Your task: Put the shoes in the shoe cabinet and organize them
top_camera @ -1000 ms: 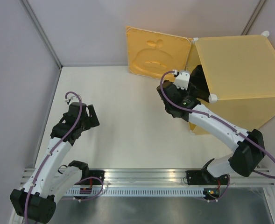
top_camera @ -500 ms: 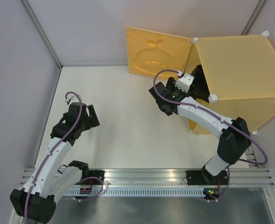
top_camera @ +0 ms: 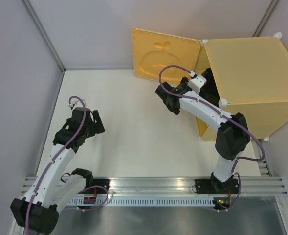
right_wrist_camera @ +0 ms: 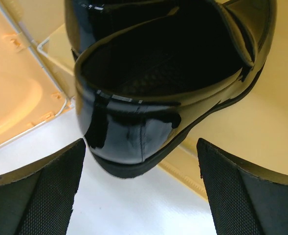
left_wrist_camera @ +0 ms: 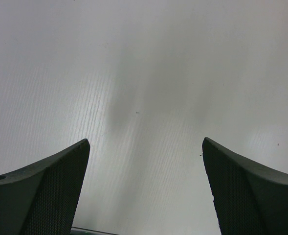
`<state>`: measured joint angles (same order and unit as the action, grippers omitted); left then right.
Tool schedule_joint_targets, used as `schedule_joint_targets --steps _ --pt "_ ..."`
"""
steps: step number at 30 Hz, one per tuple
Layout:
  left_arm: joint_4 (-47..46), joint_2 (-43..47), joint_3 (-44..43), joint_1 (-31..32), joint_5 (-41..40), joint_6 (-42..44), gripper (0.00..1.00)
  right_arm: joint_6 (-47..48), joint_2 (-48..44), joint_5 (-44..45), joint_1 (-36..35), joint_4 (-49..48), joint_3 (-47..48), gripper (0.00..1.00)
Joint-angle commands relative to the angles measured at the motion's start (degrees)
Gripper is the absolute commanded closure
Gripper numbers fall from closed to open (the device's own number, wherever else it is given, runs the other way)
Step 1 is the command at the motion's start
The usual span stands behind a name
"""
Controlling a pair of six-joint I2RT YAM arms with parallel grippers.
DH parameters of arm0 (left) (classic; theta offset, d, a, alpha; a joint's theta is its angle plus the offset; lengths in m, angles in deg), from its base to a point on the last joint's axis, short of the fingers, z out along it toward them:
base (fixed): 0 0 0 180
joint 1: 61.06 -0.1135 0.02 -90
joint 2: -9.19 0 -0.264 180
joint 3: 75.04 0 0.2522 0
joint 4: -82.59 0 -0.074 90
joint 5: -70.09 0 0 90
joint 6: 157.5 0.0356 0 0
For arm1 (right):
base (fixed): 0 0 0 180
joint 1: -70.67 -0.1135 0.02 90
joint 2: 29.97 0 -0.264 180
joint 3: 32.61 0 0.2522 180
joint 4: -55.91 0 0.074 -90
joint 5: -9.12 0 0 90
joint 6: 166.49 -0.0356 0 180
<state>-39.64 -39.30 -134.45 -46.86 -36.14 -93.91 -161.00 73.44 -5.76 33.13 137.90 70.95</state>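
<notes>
The right tool (right_wrist_camera: 141, 144) is spread below a black shoe (right_wrist_camera: 134, 122) at the cabinet (right_wrist_camera: 241, 122) mouth; the left tool (left_wrist_camera: 144, 147) is spread above the tabletop (left_wrist_camera: 148, 63).

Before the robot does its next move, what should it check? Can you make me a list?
1. Is the right tool empty? Ok: it is open and not gripping the black shoe.
2. Is the black shoe fully inside the shoe cabinet? Not ok: its heel seems to stick out over the front edge.
3. Is the cabinet door open? Ok: it is swung wide.
4. Is the left tool free? Ok: it is open over the bare table.
5. Are the other shoes put away? Cannot tell: only one of them shows.
</notes>
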Motion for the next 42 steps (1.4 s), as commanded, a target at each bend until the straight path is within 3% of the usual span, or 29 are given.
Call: schedule_joint_targets --steps 1,5,8,14,18,27,32,35,42 --pt "-2.1 0.1 0.1 -0.3 0.8 2.2 0.02 -1.6 0.0 2.5 1.9 1.5 1.9 0.02" --pt "-2.2 -0.1 0.2 -0.3 0.8 2.2 0.02 3.4 -1.5 2.6 3.2 -2.0 0.4 0.05" --pt "-2.1 -0.2 0.2 -0.3 0.8 2.2 0.02 11.1 -5.0 1.7 3.8 -12.3 -3.9 0.24" --pt "-2.1 -0.4 0.2 -0.3 0.8 2.3 0.02 27.8 -14.6 -4.0 5.2 -29.8 -15.9 0.45" --pt "-2.2 -0.5 0.1 -0.3 0.9 2.3 0.02 35.4 -18.7 -6.0 6.2 -39.3 -19.8 0.49" --pt "-2.1 -0.6 0.2 -0.3 0.8 2.2 0.02 39.3 -18.4 -8.8 8.7 -40.7 -19.1 0.44" --pt "-2.1 -0.7 0.2 -0.3 0.8 2.2 0.02 44.9 -19.1 -14.6 8.4 -41.6 -18.6 0.24" --pt "-2.2 -0.7 0.2 -0.3 0.8 2.2 0.02 46.7 -20.8 -15.5 6.9 -41.2 -19.0 0.17" --pt "-2.1 -0.8 0.2 -0.3 0.7 2.2 0.02 49.6 -22.1 -18.3 1.1 -38.3 -16.5 0.12"
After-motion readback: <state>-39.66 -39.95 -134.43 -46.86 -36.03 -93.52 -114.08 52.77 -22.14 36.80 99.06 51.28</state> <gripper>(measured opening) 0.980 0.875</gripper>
